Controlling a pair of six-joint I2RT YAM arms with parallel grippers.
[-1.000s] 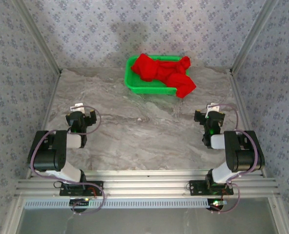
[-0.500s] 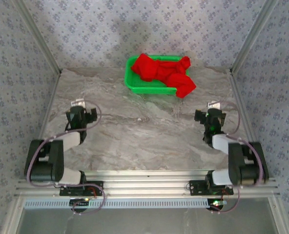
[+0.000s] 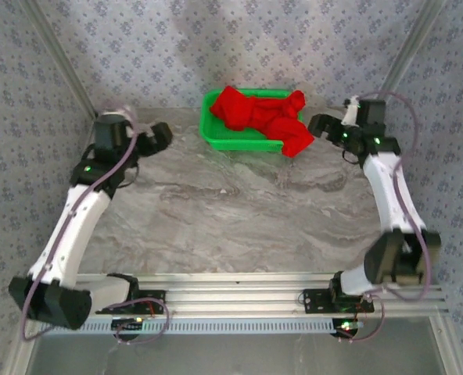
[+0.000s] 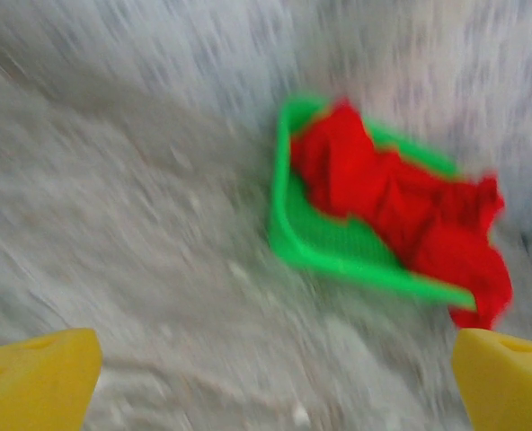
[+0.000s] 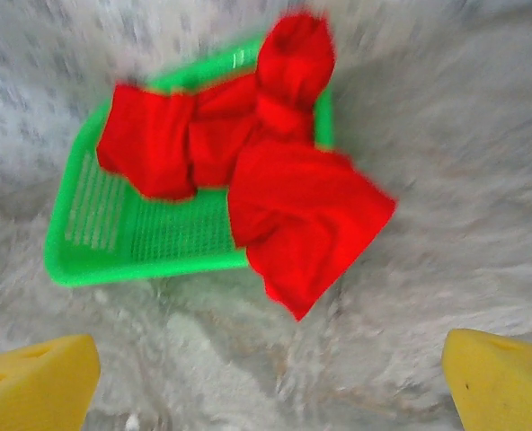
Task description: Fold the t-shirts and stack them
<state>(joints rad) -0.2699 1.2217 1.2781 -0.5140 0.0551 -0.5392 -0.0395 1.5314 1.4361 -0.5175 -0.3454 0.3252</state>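
Movement: left gripper (image 3: 159, 137) and right gripper (image 3: 320, 125) had risen from low over the table (image 3: 231, 226) to well above it, one on either side of the basket (image 3: 216, 134)
Location: t-shirt (image 3: 255, 113) lay crumpled in the green basket, one flap spilled over the right rim onto the table
Handling, as judged: soft, light, limp cloth, not fragile; likely to sag and trail when lifted
Hold point, as judged: the overhanging flap, pinched through a thick fold
Right gripper: fingers spread wide, empty, raised clear of the flap, no contact evident
Left gripper: fingers spread wide, empty, left of the basket and apart from it
Clarity: both wrist views blurred; shirt print not discernible
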